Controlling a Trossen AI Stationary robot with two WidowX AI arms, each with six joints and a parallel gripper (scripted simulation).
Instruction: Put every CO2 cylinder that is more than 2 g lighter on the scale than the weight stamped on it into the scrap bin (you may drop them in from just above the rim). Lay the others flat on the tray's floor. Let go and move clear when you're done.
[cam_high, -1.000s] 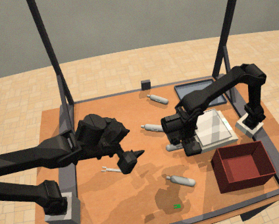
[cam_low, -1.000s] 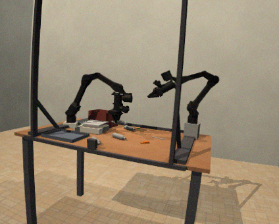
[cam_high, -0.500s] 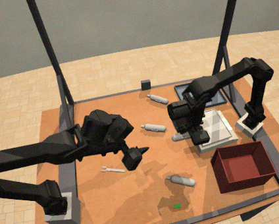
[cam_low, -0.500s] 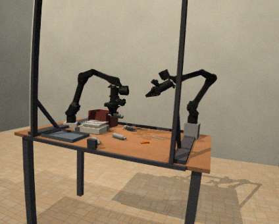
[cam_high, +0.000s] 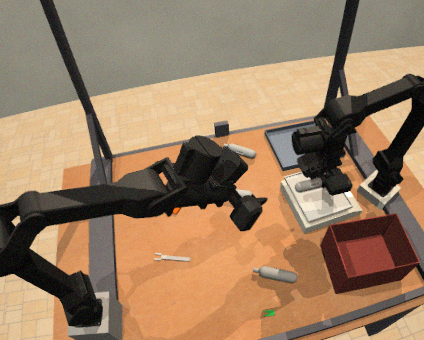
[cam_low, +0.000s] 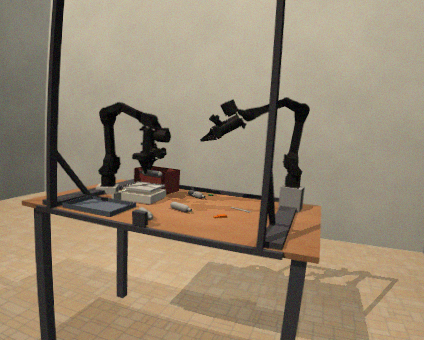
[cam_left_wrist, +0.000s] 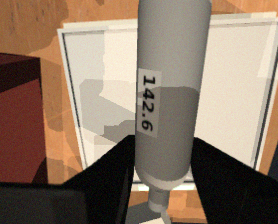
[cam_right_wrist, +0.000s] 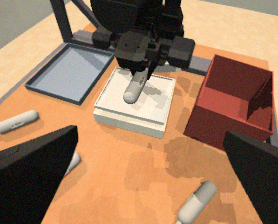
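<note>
Left wrist view: left pincer (cam_high: 327, 187) (cam_low: 145, 171) (cam_left_wrist: 164, 155) (cam_right_wrist: 145, 70) pinching the 142.6 can (cam_high: 307, 185) (cam_low: 153, 173) (cam_left_wrist: 167, 90) (cam_right_wrist: 136, 87) | can is over the scale (cam_high: 305, 220) (cam_low: 145, 195) (cam_left_wrist: 230, 100) (cam_right_wrist: 131, 122) | might roll off if let go too high or tilted | right pincer (cam_high: 256, 201) (cam_low: 202, 140) spread wide

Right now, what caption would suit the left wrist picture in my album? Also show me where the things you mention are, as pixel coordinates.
A grey cylinder (cam_left_wrist: 172, 60) labelled 142.6, gripped by the left end effector (cam_left_wrist: 162, 143) above the white scale (cam_left_wrist: 230, 90).
</note>
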